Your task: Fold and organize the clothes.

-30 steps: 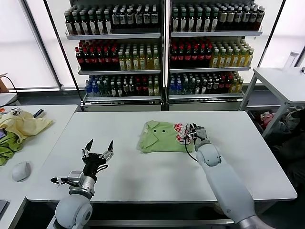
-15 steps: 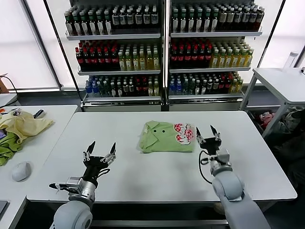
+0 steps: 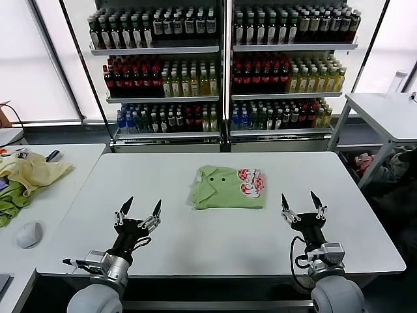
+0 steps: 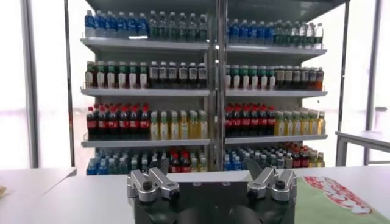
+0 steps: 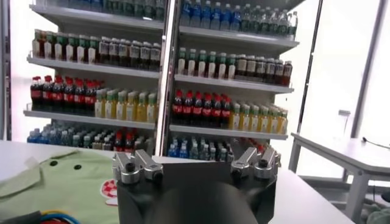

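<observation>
The clothes are one light green polo shirt [image 3: 221, 190], folded into a neat rectangle with its collar, dark buttons and red-and-white print on top, lying at the middle of the white table [image 3: 195, 248]. My right gripper [image 3: 298, 196] stands open and empty at the near right of the table, well apart from the shirt, fingers pointing forward. At the near left, my left gripper [image 3: 144, 201] is open and empty too. The shirt [image 5: 58, 182] shows low in the right wrist view, and its printed edge [image 4: 341, 198] in the left wrist view.
Shelves of bottled drinks [image 3: 225, 72] stand behind the table. A side table at the left holds a pale yellow cloth [image 3: 36, 171], a darker green cloth [image 3: 10, 202] and a mouse [image 3: 28, 233]. Another white table [image 3: 384, 111] stands at the far right.
My right gripper has opened, let go of the shirt's right edge and drawn back to the near right of the table. The left gripper has barely shifted.
</observation>
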